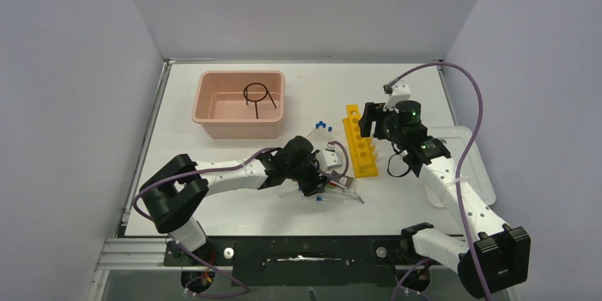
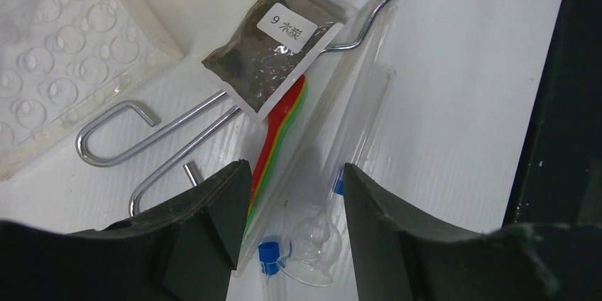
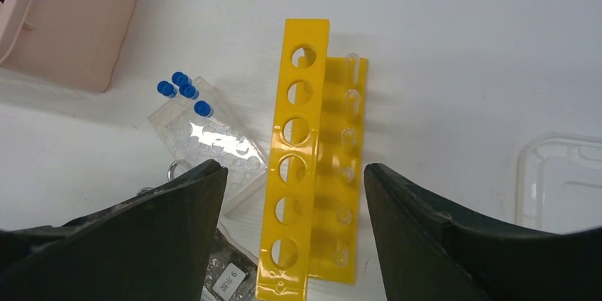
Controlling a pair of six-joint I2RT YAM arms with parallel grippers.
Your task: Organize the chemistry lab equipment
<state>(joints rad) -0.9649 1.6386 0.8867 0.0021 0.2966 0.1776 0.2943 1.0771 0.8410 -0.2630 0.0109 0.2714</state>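
The left tool (image 2: 294, 173) hangs low over a heap of small kit near the front of the bench (image 1: 397, 205). Its two dark fingers stand apart, gripping nothing. Between them lie a clear sleeve of thin coloured sticks (image 2: 280, 138) and a long clear tube (image 2: 362, 116). Whether the fingers touch either one, I cannot tell. A packet of dark powder (image 2: 277, 45) with a white label lies across the metal tongs (image 2: 167, 130), just beyond the sticks.

The right tool (image 3: 292, 170) hovers above the yellow holed rack (image 3: 298, 130), fingers spread wide to either side of it and holding nothing. That rack stands upright in the middle of the bench. Just to its left is the clear tube rack (image 3: 213, 141), with a few blue-capped clear tubes (image 3: 181, 88) at its far end.

Farther back on the left sits the pink tub (image 1: 241, 127), and the black wire ring with three legs lies inside it. The white lid (image 1: 475, 166) rests at the right edge of the bench, partly under the right arm.
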